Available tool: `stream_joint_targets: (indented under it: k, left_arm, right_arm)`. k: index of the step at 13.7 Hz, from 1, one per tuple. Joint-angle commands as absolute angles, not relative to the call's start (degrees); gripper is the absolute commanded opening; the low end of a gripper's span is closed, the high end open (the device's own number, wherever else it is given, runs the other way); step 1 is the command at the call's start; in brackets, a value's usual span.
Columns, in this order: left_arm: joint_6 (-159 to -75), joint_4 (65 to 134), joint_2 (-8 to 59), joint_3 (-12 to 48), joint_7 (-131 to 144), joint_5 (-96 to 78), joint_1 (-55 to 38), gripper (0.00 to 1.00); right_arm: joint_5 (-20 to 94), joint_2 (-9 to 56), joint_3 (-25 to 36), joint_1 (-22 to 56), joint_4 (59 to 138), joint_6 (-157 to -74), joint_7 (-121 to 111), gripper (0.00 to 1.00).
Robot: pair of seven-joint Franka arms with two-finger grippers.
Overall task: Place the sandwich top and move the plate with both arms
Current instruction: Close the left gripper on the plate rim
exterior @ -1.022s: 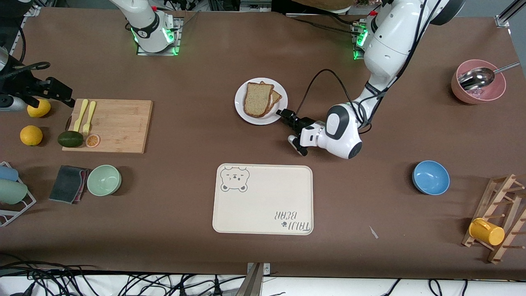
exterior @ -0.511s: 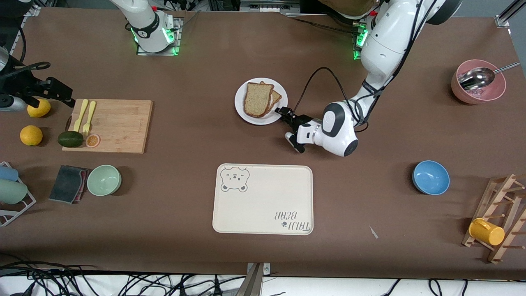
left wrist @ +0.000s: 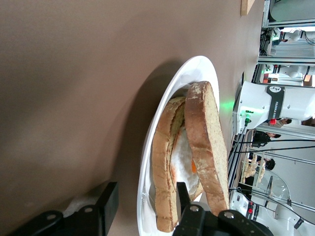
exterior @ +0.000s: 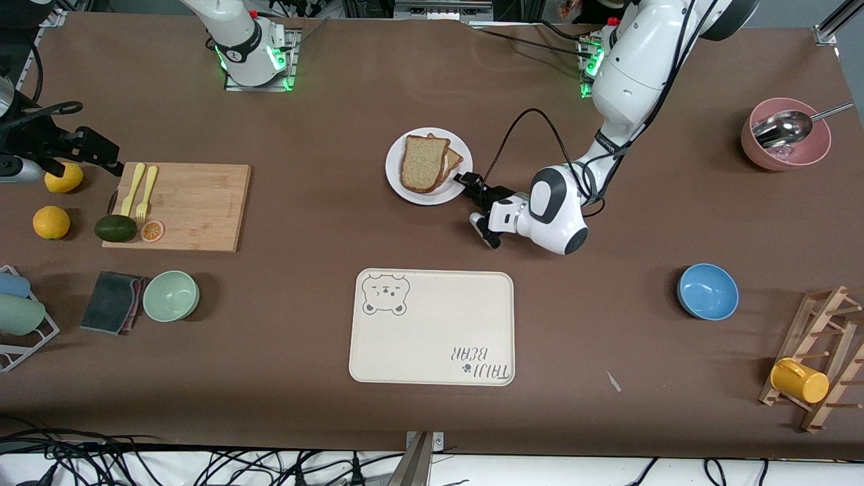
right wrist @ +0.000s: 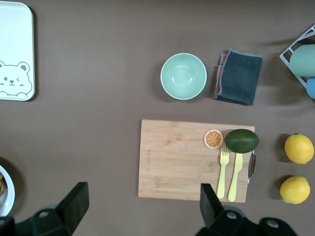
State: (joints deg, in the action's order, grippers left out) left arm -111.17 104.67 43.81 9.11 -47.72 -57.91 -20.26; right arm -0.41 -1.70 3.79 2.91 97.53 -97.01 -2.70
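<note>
The sandwich top (exterior: pixel 422 162) is a speckled brown slice lying on the egg and lower bread slice (left wrist: pixel 165 167) on the round white plate (exterior: pixel 398 182). In the left wrist view the sandwich top (left wrist: pixel 206 147) leans over the egg, above the plate's rim (left wrist: pixel 189 73). My left gripper (exterior: pixel 467 183) is low at the plate's edge toward the left arm's end. It (left wrist: pixel 146 189) is open, with one finger by the table and one over the plate, neither touching the rim between them. My right gripper (exterior: pixel 101 150) waits wide open (right wrist: pixel 143 191) over bare table beside the cutting board.
The cream bear tray (exterior: pixel 432 327) lies nearer the front camera than the plate. The cutting board (exterior: pixel 189 206) holds yellow cutlery, an avocado and an orange slice. A green bowl (exterior: pixel 171 295), blue bowl (exterior: pixel 707 291), pink bowl (exterior: pixel 786 142) and mug rack (exterior: pixel 820 358) stand around.
My left gripper has slid a little closer to the plate and its jaws have narrowed around the rim. The right arm and the sandwich have not moved.
</note>
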Motion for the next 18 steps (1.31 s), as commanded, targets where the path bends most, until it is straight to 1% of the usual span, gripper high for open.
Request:
stream_joint_targets:
  k: [1,2,4,6,13,17,18]
  left_arm:
    - [-112.06,105.91,42.98,8.88,-49.75,-60.21,-20.66,0.55]
    - [-112.06,105.91,42.89,8.88,-49.75,-60.21,-20.74,0.55]
    - [-112.06,105.91,42.98,8.88,-49.75,-60.29,-20.83,0.51]
    - [-112.06,105.91,42.98,9.23,-49.75,-60.29,-20.83,0.49]
    - [-112.06,105.91,43.07,9.23,-49.83,-61.44,-21.36,0.48]
    - [-112.06,105.91,43.07,9.23,-49.92,-61.35,-21.36,0.35]
    - [-112.06,105.91,43.07,9.23,-50.53,-61.35,-21.36,0.34]
  right_arm:
    - [-0.53,-1.93,2.99,1.93,97.65,-97.38,-2.72,1.00]
    - [-0.53,-1.93,2.90,1.93,97.73,-97.38,-2.72,1.00]
    - [-0.53,-1.93,2.90,1.93,97.65,-97.38,-2.72,1.00]
    - [-0.53,-1.93,2.99,1.93,97.65,-97.38,-2.72,1.00]
    - [-0.53,-1.93,2.99,2.02,97.65,-97.38,-2.72,1.00]
    - [-0.53,-1.93,2.90,1.93,97.73,-97.38,-2.72,1.00]
    - [-0.53,-1.93,2.90,1.93,97.73,-97.38,-2.72,1.00]
